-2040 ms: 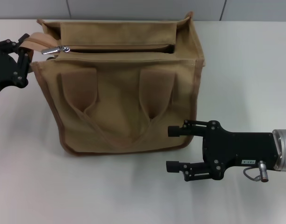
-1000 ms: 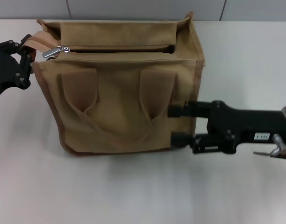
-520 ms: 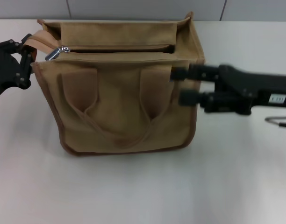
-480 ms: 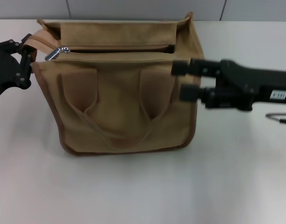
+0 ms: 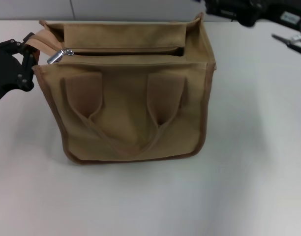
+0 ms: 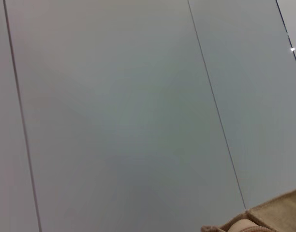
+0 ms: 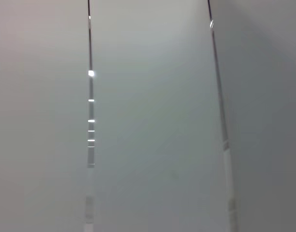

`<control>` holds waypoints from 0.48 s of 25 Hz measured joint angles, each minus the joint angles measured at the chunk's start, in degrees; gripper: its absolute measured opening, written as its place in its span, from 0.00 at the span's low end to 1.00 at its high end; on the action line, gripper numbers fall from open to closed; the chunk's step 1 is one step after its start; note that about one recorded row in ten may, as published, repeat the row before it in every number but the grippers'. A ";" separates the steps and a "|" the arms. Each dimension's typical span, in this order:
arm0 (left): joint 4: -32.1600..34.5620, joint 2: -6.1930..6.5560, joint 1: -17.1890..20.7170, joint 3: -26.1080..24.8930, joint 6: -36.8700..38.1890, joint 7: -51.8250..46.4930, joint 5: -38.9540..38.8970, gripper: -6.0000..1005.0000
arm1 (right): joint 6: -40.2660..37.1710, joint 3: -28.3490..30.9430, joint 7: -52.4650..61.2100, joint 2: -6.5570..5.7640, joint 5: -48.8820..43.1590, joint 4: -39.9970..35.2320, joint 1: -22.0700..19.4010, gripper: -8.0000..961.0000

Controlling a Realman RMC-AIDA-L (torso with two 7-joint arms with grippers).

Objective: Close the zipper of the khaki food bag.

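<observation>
- The khaki food bag [image 5: 131, 93] lies on the white surface [image 5: 140, 201], handles toward the robot.
- Left gripper [image 5: 23, 61] closed on the bag's left end, holding it.
- The zipper [image 5: 121, 51] gapes; pull tab [image 5: 56, 55] at its left end.
- Right gripper [image 5: 229, 7] is far off, fingers hidden.

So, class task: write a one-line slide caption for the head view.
Khaki bag on the table, zipper open, left gripper holding its pull end.
</observation>
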 joint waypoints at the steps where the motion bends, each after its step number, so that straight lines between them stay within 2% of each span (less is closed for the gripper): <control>1: -0.36 -0.02 -0.09 0.00 0.00 0.00 -0.15 0.05 | 2.72 -0.38 -4.60 0.12 0.47 0.32 1.23 0.84; 5: -0.60 -0.03 -0.15 0.00 0.01 -0.10 -0.77 0.05 | 6.42 -2.67 -10.90 0.14 0.55 0.60 3.26 0.84; 6: -0.76 -0.07 -0.16 0.00 0.05 -0.36 -1.46 0.05 | 8.54 -5.25 -14.82 0.18 0.57 0.61 4.41 0.84; 9: -0.99 -0.07 -0.14 0.00 0.07 -0.46 -1.77 0.05 | 9.68 -6.87 -16.89 0.20 0.58 0.61 5.00 0.84; 12: -1.51 -0.02 -0.19 0.00 0.19 -0.59 -2.36 0.05 | 14.37 -13.14 -23.66 0.33 0.71 0.61 6.80 0.84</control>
